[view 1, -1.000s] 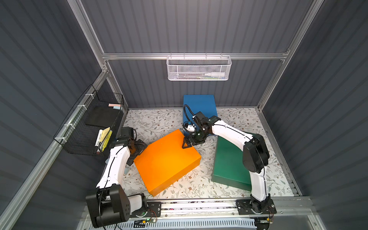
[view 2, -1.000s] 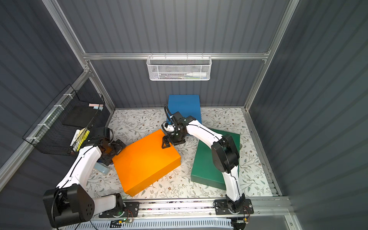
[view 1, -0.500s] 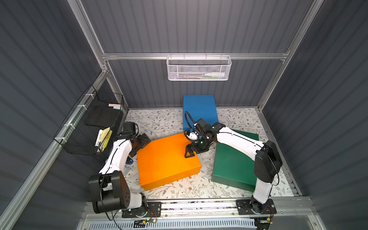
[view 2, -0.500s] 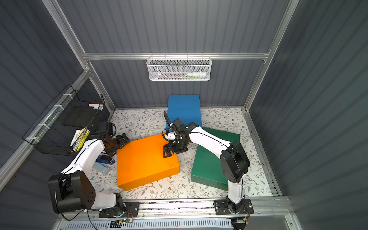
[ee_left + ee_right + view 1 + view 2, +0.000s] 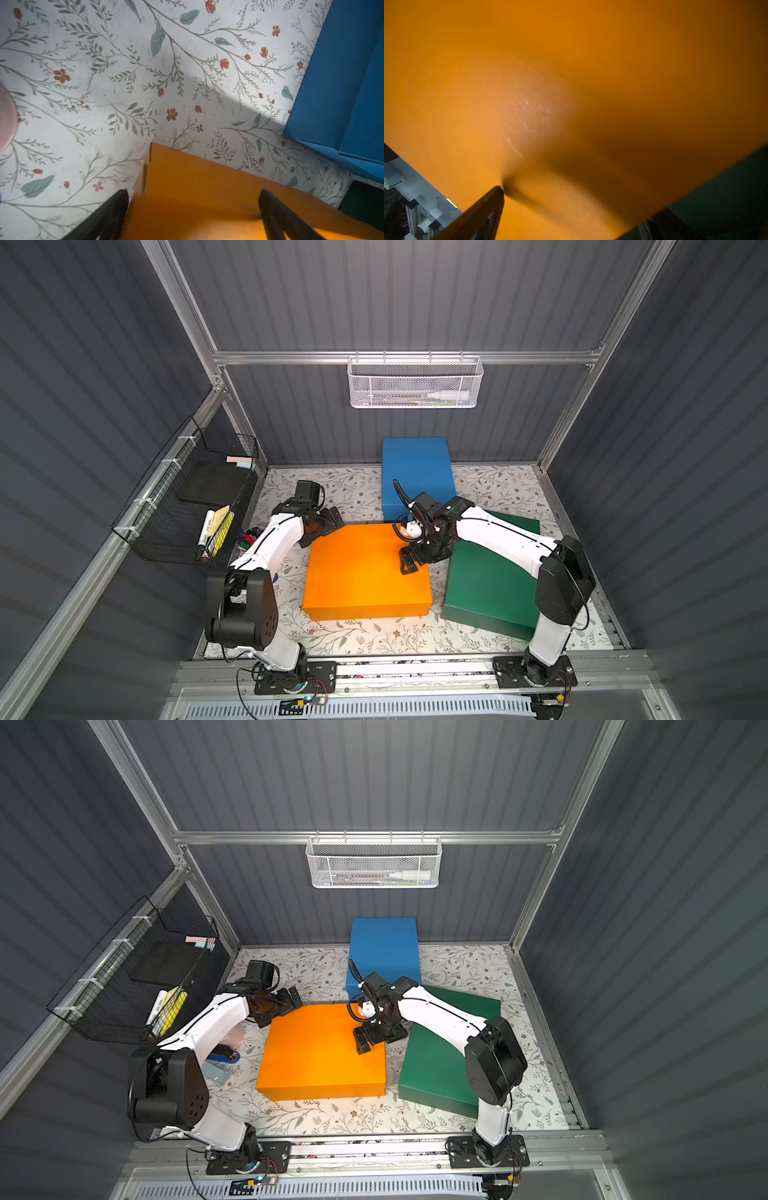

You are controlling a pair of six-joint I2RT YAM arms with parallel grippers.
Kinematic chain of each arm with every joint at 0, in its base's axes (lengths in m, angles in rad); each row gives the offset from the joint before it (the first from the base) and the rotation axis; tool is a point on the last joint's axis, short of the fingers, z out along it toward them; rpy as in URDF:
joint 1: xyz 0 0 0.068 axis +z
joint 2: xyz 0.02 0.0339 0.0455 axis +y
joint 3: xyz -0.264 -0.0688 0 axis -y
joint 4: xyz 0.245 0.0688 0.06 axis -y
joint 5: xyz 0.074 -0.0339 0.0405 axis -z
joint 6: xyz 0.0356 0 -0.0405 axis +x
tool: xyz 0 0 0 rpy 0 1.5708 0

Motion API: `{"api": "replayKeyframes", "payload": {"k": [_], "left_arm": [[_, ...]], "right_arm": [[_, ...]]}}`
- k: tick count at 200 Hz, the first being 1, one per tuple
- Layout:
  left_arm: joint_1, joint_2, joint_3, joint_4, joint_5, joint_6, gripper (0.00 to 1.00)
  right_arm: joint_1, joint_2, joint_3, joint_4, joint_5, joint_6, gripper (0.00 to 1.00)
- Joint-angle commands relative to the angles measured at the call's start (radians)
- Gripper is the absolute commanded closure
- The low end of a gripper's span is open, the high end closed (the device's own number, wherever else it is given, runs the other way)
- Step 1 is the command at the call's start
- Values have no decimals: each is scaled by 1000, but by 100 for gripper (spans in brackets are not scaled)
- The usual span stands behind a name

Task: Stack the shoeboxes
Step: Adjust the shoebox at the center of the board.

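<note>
Orange shoebox (image 5: 365, 572) lies between the arms — left gripper (image 5: 334, 519) straddles its far-left corner, right gripper (image 5: 415, 560) its right edge — both spread wide.

In a top view, the orange shoebox (image 5: 320, 1052) lies flat in the middle of the tabletop (image 5: 332, 1115). The blue shoebox (image 5: 384, 948) stands just beyond its far right corner, and the dark green shoebox (image 5: 436, 1065) lies close on its right. The left hand (image 5: 291, 1000) sits at its far left corner. The right hand (image 5: 380, 1038), fingers spread, is over its far right edge.
</note>
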Motion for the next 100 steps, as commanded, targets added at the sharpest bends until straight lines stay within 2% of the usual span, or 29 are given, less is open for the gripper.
{"api": "replayKeyframes", "payload": {"k": [1,19,51,74,79,100], "left_arm": [[-10,17,36,7,21,-1,0],[-19,31,61,18,12,7,0],[-47,71,173,-49,-94,37,0],[-49,36,213,-65,-174,64,0],[-49,33,262,-64,-180,68,0],[-65,70,364,-43,-145,88,0]], "right_arm": [[-22,-35,51,-64,115,-29,1],[-33,-50,75,-81,135,-38,1],[-65,-75,138,-92,188,-60,1],[-157,-93,191,-65,156,-67,1],[-183,-97,194,-46,142,-71,1],[-278,-98,171,102,104,-39,1]]}}
